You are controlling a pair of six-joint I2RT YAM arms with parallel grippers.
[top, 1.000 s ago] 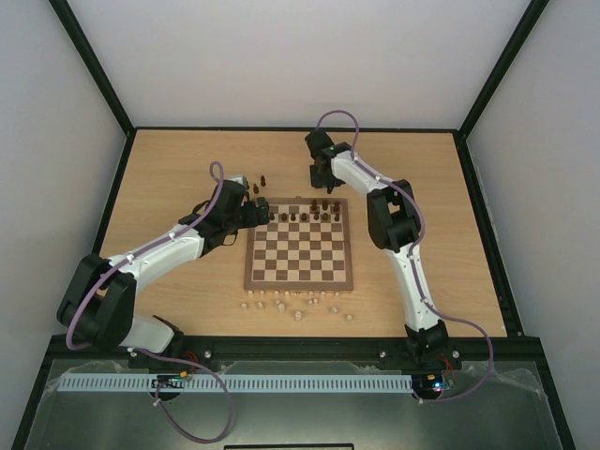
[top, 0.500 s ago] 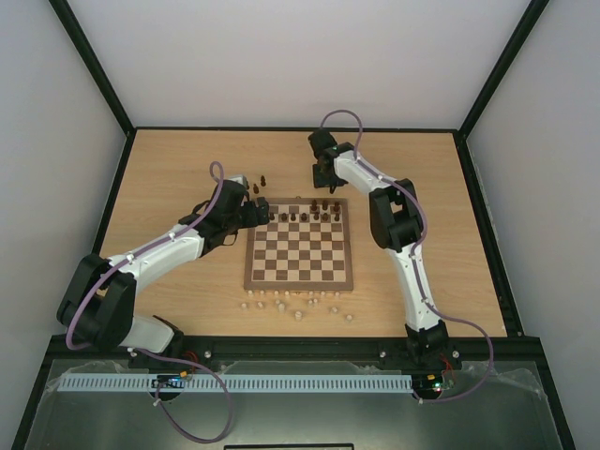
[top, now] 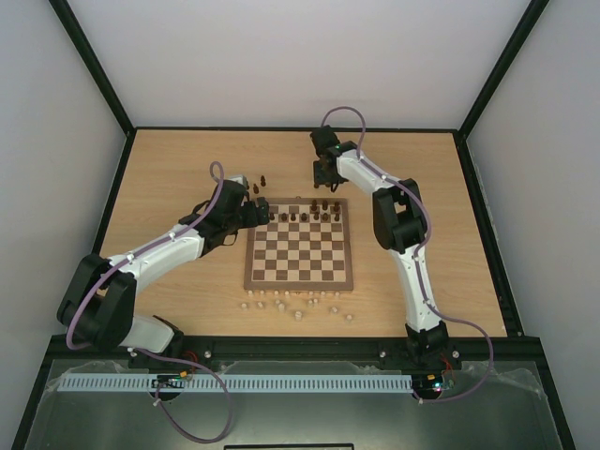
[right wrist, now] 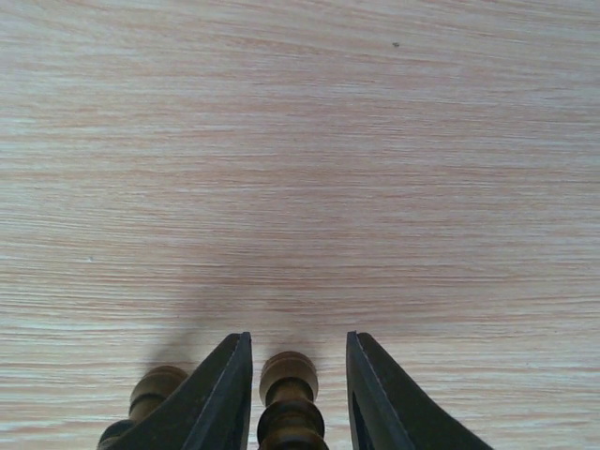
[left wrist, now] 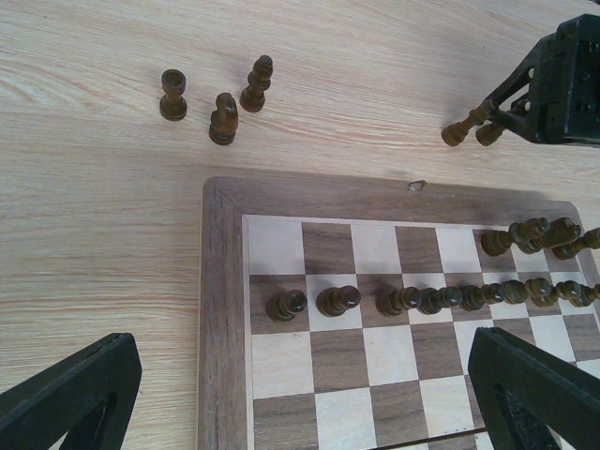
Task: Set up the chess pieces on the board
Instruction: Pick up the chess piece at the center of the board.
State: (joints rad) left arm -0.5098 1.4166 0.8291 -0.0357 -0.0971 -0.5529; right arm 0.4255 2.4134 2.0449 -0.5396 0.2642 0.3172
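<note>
The board [top: 300, 284] lies mid-table, with a row of dark chess pieces [left wrist: 422, 300] on its second rank and a few more [left wrist: 544, 232] on the back rank. Three dark pieces [left wrist: 223, 118] stand on the table beyond the board's far left corner. My left gripper [left wrist: 300, 394] hangs open above that corner, holding nothing. My right gripper [right wrist: 298, 375] is down at the table behind the board. Its open fingers straddle an upright dark piece [right wrist: 289, 403], with a gap on the right side. A second dark piece [right wrist: 150, 394] stands just outside the left finger [right wrist: 220, 394].
Several pale beige pieces [top: 295, 305] lie scattered on the table along the board's near edge. A black frame [top: 122, 178] borders the tabletop on the left, far and right sides.
My right gripper has shifted slightly to the right behind the board. The left arm has not moved.
</note>
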